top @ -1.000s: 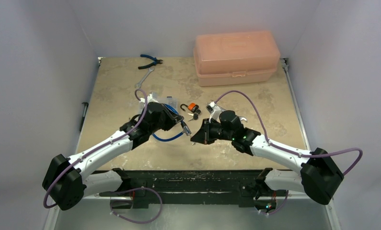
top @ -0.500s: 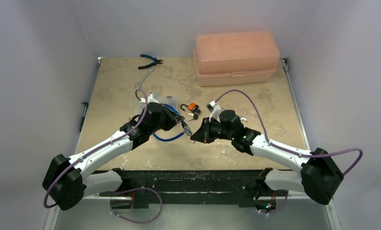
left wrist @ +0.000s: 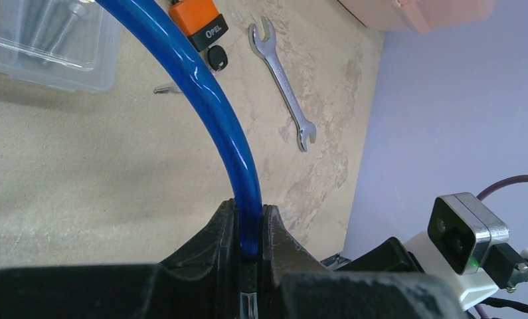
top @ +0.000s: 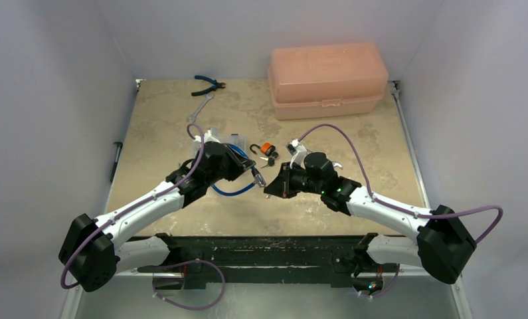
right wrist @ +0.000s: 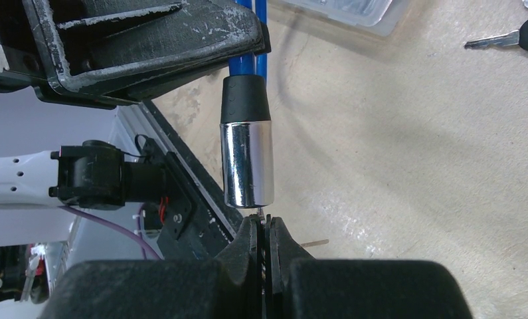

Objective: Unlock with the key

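A blue cable lock loops over the table, and my left gripper is shut on the cable just behind its chrome lock cylinder. The left gripper holds that cylinder off the table, pointing at my right gripper. My right gripper is shut on the key. Only the key's thin metal tip shows between the pads. The tip meets the cylinder's end face. The key's head is hidden inside the pads.
An orange padlock lies beyond, shackle open, with a black-headed key at its base and another beside it. Nearby are a wrench, a clear plastic box, blue pliers and a peach case.
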Controlling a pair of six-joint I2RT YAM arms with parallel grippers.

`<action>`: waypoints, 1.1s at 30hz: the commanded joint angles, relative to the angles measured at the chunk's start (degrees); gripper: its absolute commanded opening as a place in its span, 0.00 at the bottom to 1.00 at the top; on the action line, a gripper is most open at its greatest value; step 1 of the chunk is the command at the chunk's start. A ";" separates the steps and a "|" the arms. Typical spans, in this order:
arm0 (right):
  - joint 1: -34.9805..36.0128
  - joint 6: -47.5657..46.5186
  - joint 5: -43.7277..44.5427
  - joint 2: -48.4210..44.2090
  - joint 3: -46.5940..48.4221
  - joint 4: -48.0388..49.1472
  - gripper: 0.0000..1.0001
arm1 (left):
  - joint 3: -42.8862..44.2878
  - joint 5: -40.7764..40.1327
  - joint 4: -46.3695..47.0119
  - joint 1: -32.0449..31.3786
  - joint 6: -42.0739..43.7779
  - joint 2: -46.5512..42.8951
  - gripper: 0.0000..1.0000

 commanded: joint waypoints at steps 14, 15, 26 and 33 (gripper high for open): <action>0.02 -1.58 4.25 -1.29 10.00 6.09 0.00 | 4.24 8.75 2.50 -1.37 3.58 -0.25 0.00; -0.01 -1.66 4.47 -1.39 10.32 6.03 0.00 | 4.41 8.67 2.47 -1.65 3.74 -0.19 0.00; -0.06 -1.32 6.12 -4.18 8.51 5.79 0.00 | 3.04 10.43 5.22 -2.62 4.58 -1.57 0.00; -0.06 -0.64 6.46 -6.40 9.02 5.17 0.00 | 3.07 12.11 10.55 -2.70 6.33 -2.87 0.00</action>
